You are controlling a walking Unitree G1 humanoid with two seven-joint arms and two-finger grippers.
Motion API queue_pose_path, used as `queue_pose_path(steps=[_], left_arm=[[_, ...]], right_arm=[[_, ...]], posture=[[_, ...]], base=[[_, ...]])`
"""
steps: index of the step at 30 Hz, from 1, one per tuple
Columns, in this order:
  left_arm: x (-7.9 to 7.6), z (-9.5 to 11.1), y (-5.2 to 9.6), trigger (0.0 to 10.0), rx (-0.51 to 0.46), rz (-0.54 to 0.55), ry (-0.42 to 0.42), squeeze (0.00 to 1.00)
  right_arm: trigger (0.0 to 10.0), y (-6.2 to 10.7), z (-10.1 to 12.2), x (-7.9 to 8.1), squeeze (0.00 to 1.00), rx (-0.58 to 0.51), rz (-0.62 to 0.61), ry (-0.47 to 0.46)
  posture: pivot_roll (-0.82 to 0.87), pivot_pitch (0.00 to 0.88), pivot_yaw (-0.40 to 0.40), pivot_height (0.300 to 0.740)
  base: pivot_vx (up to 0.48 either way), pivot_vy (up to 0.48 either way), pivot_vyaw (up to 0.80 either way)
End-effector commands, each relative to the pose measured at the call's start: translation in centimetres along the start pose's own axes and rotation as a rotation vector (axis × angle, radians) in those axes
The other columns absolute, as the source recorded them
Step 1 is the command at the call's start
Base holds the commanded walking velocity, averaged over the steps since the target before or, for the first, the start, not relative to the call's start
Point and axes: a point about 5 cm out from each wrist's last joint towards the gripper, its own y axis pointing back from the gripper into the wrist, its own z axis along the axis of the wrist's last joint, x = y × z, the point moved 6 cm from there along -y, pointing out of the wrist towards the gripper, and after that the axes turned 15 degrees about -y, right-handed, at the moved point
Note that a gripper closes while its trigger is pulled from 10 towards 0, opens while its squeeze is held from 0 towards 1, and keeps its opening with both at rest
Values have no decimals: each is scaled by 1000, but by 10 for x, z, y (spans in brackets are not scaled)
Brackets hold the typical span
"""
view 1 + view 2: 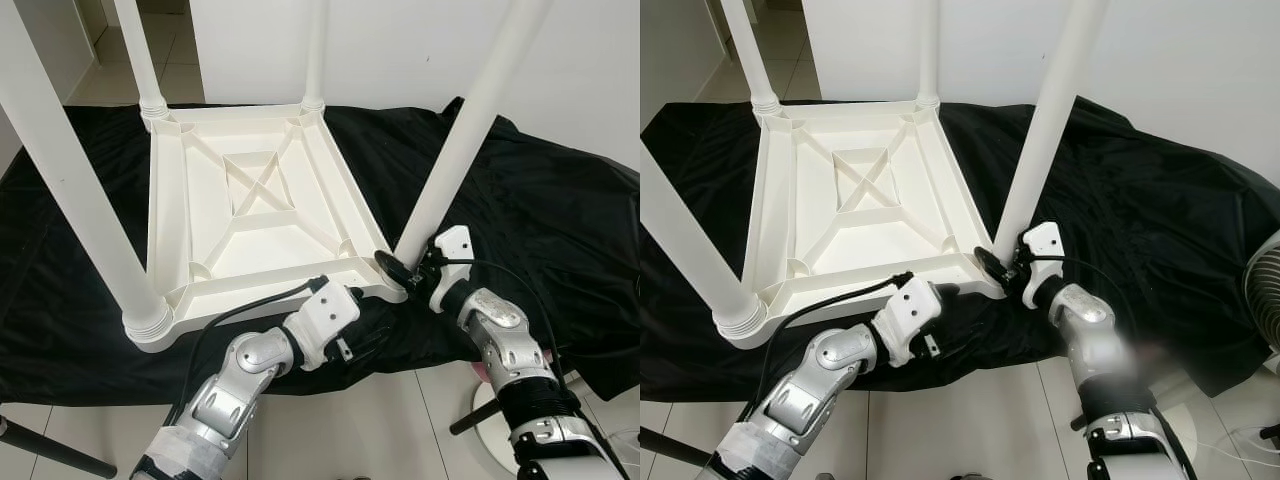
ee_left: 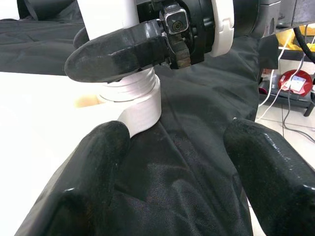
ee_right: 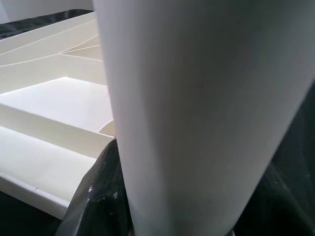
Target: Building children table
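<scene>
My right pincer (image 1: 405,268) clamps the near-right leg (image 1: 468,130) low to seat it; my left pincer (image 1: 368,325) gapes beside the tabletop (image 1: 255,210).

R gripper (image 1: 1002,268) clamps near-right leg (image 1: 1040,140) base; upturned white table (image 1: 855,200) on black cloth (image 1: 1140,240)
</scene>
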Motion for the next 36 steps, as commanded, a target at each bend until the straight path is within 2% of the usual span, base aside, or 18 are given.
queue_pose_path(steps=[1,5,12,17,19,25,30,32,36], left_arm=[[-2,0,-1,10000,6,1,-6,0],[-5,0,-1,10000,3,-3,0,0],[-6,1,-2,10000,0,-5,4,0],[-9,1,-2,10000,-2,-10,7,0],[-10,0,-2,10000,-2,-11,9,0],[-10,0,-1,10000,-2,-13,11,0],[-11,0,-3,10000,-2,-15,11,0],[-11,0,-3,10000,-2,-15,11,0],[-12,1,-4,10000,-7,-16,11,0]], right_arm=[[10000,3,-8,-3,0,31,-30,6],[10000,3,-5,-3,0,-6,-113,-3],[10000,2,-2,1,0,-43,-177,-3],[10000,3,0,3,0,-92,-298,-63],[10000,7,1,0,0,-125,-400,-88],[10000,12,1,-3,0,-155,-511,-111],[10000,18,-7,-2,0,-171,-664,-165],[10000,18,-7,-2,0,-171,-664,-165],[10000,13,-7,10,0,-181,-676,-200]], posture=[[-49,63,-64,740],[-56,66,-71,740],[-60,66,-73,740],[-56,61,-81,740],[-55,59,-82,740],[-56,56,-84,740],[-56,52,-89,740],[-56,52,-89,740],[-60,49,-85,740]], base=[[0,0,0],[0,0,0],[0,0,0],[0,0,0],[0,0,0],[0,0,0],[0,0,0],[0,0,0],[0,0,0]])
